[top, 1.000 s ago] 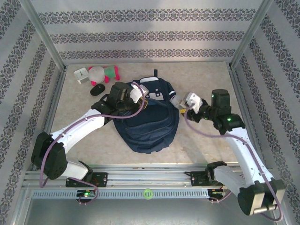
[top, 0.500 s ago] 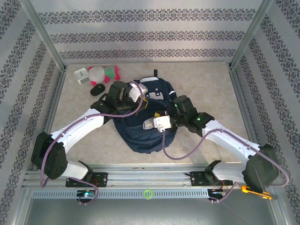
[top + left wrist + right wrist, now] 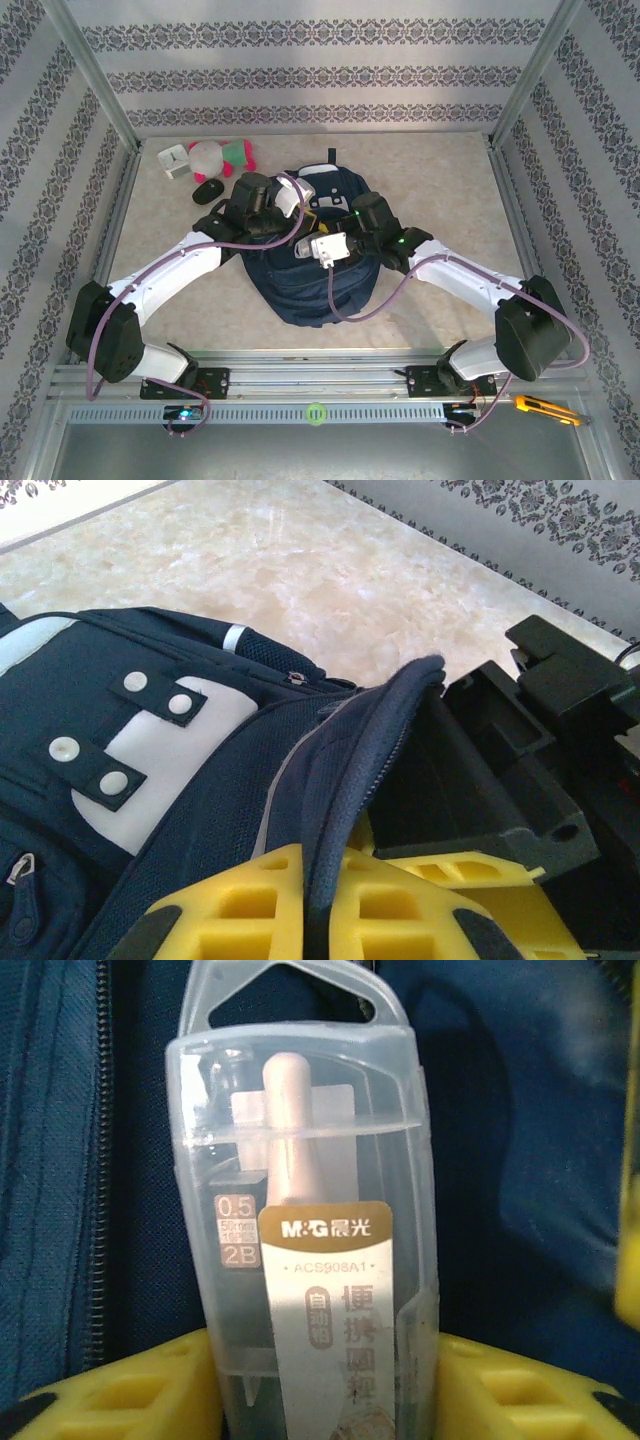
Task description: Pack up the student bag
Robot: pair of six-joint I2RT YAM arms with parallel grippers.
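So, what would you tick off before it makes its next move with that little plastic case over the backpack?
1. The student bag is held open by the left jaws: ok.
2. The clear plastic case sits between the right jaws: ok.
3. Case lined up over the bag's opening: cannot tell; there is just navy fabric behind it.
4. Room inside the bag for the case: cannot tell; the interior is hidden.
5. Left jaws and right jaws clear of each other: cannot tell; from above they look very close.
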